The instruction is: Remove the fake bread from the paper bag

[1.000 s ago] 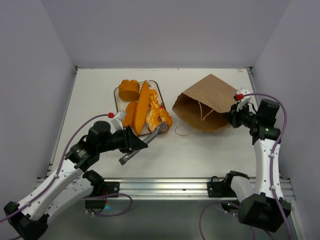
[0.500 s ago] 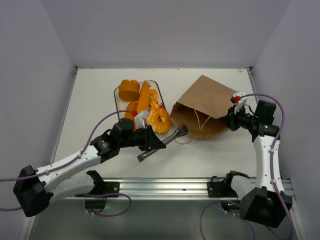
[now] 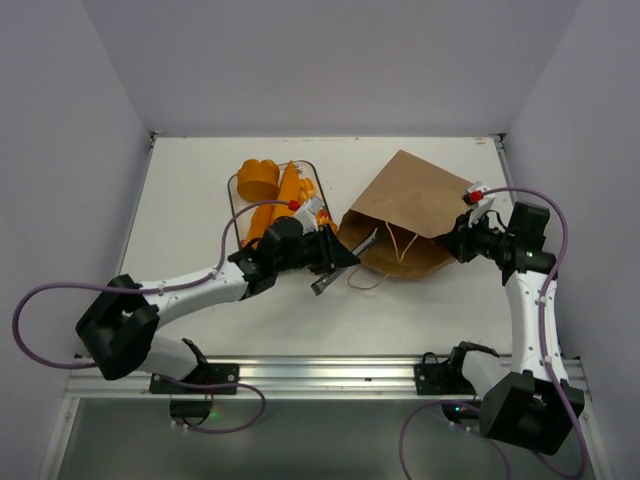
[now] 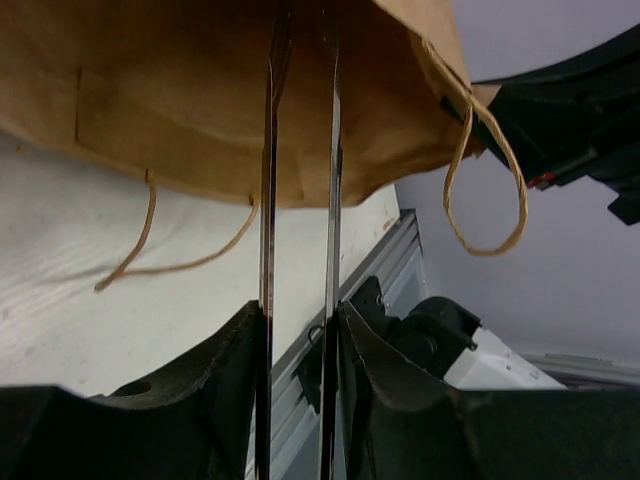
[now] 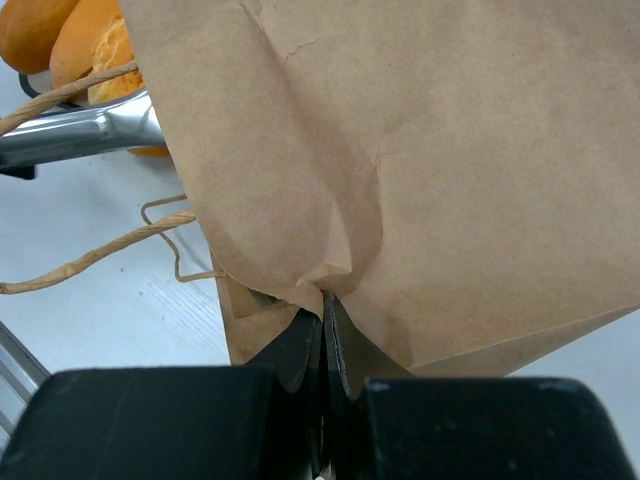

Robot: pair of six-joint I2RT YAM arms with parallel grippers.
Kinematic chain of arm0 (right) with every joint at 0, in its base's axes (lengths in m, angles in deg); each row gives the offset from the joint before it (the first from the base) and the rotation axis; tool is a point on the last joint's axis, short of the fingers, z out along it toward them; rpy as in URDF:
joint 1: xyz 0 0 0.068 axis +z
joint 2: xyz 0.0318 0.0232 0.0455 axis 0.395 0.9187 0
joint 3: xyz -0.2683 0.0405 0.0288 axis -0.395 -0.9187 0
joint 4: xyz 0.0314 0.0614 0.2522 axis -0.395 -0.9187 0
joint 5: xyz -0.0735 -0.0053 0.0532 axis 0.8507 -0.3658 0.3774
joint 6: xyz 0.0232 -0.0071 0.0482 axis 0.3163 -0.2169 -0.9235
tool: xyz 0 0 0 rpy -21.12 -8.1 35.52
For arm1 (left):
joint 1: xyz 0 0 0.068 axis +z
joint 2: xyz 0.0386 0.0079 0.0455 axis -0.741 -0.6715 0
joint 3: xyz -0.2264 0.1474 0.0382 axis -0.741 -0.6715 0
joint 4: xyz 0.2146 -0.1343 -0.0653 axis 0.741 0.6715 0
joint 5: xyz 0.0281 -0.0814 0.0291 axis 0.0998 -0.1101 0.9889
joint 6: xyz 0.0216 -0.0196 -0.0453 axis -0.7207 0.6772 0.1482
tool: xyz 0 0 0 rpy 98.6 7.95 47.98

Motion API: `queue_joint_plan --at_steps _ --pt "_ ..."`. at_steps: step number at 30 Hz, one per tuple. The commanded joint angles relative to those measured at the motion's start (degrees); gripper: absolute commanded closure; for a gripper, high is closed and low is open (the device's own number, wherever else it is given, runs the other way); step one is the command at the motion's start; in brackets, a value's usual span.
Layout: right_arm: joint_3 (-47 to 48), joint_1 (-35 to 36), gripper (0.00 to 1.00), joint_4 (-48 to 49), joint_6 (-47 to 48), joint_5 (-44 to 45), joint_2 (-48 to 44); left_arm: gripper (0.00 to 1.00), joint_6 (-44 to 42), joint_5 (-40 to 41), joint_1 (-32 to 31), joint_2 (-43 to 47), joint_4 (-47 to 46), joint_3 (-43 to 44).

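Note:
The brown paper bag (image 3: pixel 412 200) lies on its side with its mouth toward the left, and no bread shows inside it. My left gripper (image 3: pixel 338 256) is shut on silver metal tongs (image 3: pixel 324 285), whose tips reach into the bag's mouth. In the left wrist view the two tong arms (image 4: pixel 330 180) run from between my fingers (image 4: pixel 225 385) up into the bag (image 4: pixel 190 100). My right gripper (image 3: pixel 463 236) is shut on the bag's far edge, the paper (image 5: pixel 420 150) pinched between its closed jaws (image 5: pixel 323 305). Several pieces of fake bread (image 3: pixel 268 188) lie on the tray.
The white tray (image 3: pixel 233 198) holding the breads stands left of the bag, partly behind my left arm. One of the bag's twisted loop handles (image 3: pixel 372 276) trails onto the table by its mouth; the other hangs from the raised upper rim. Grey walls close in the table on three sides.
My left arm has swung right from beside the tray, carrying the tongs to the bag's mouth. My right gripper has lowered the bag's edge slightly and kept its hold.

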Motion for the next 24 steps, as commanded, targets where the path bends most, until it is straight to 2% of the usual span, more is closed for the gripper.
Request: queue_joint_plan --at_steps 1,6,14,24 --pt "1.9 0.5 1.0 1.9 -5.7 -3.5 -0.4 0.62 0.6 4.0 -0.4 -4.6 -9.3 5.5" --pt "1.9 0.5 1.0 3.4 -10.8 -3.6 -1.1 0.61 1.5 7.5 -0.5 -12.1 -10.3 10.4" --pt "-0.8 0.7 1.0 9.7 -19.2 -2.3 -2.2 0.57 3.6 10.6 -0.5 -18.7 -10.1 15.1" --pt "-1.1 1.6 1.0 10.1 -21.5 -1.8 -2.9 0.54 5.6 14.1 -0.5 -23.8 -10.8 18.9"
